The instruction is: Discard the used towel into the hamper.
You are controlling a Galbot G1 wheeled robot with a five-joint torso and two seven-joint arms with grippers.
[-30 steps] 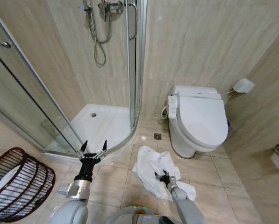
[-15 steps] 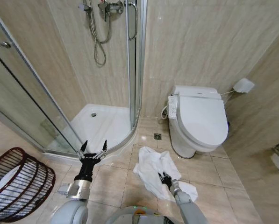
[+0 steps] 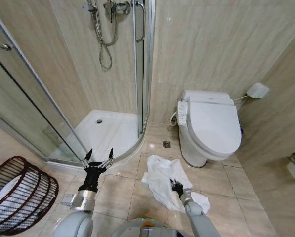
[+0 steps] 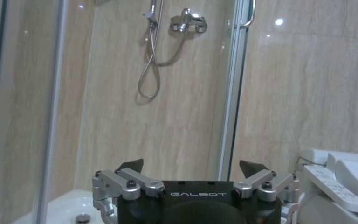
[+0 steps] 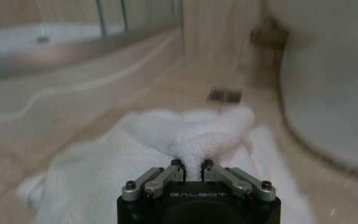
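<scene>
Down at about five o'clock in the head view, the right gripper (image 3: pixel 176 186) has its fingers pinched together on a raised fold of the white towel (image 3: pixel 163 177), which lies crumpled on the tan floor tiles (image 3: pixel 118 195). In the right wrist view the cloth (image 5: pixel 166 149) rises to a peak between the closed fingertips (image 5: pixel 176 164). Toward seven o'clock, the left gripper (image 3: pixel 99 157) is held level, its fingers spread apart and empty. Out at eight o'clock sits the hamper (image 3: pixel 19 195), a dark red-brown wire basket with white cloth inside, well apart from the towel. Farther off, the shower enclosure (image 3: pixel 105 131) stands at eleven o'clock and the toilet (image 3: pixel 210 126) at three o'clock.
</scene>
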